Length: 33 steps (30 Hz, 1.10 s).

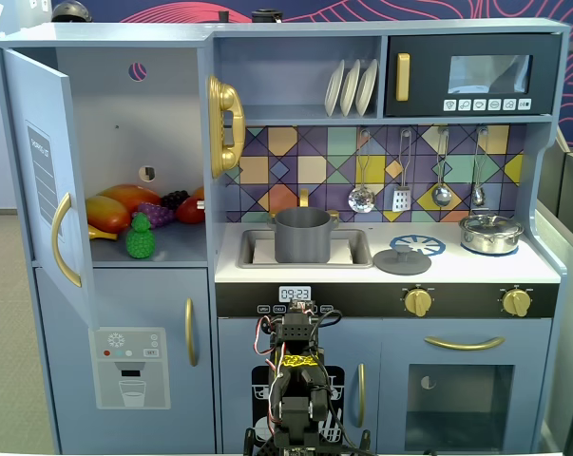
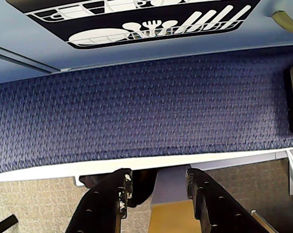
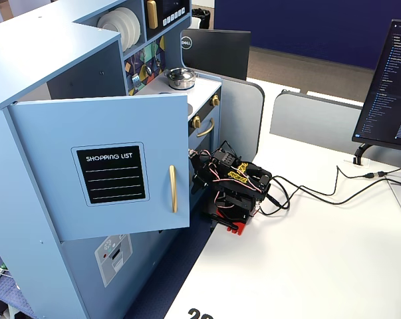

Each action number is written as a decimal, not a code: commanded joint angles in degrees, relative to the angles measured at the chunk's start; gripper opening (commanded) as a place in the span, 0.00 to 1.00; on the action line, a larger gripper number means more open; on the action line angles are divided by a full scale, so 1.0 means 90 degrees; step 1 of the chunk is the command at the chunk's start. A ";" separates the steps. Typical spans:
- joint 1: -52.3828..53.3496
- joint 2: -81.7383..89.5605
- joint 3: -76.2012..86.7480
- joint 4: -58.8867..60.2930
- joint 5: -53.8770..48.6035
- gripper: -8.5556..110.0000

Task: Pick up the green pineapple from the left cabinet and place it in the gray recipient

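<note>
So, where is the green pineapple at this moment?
In a fixed view, the green pineapple stands at the front of the open left cabinet, just before the purple grapes and right of the mango.

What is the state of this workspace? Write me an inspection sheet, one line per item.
Surface: white table carrying the arm; blue mat under the toy kitchen.
Job's things: green pineapple upright at the shelf's front in the left cabinet, door open; gray recipient in the sink, nothing seen inside.
Clutter: other toy fruit behind the pineapple; pot lid on the counter; silver pot on the stove.
Grippers: gripper open, holding nothing, arm folded low.
Cables: black leads across the table.
Surroundings: monitor, office partitions.
</note>
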 commanded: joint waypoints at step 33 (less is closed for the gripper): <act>-0.5283 -0.3730 -0.4004 -0.8428 -0.0479 0.29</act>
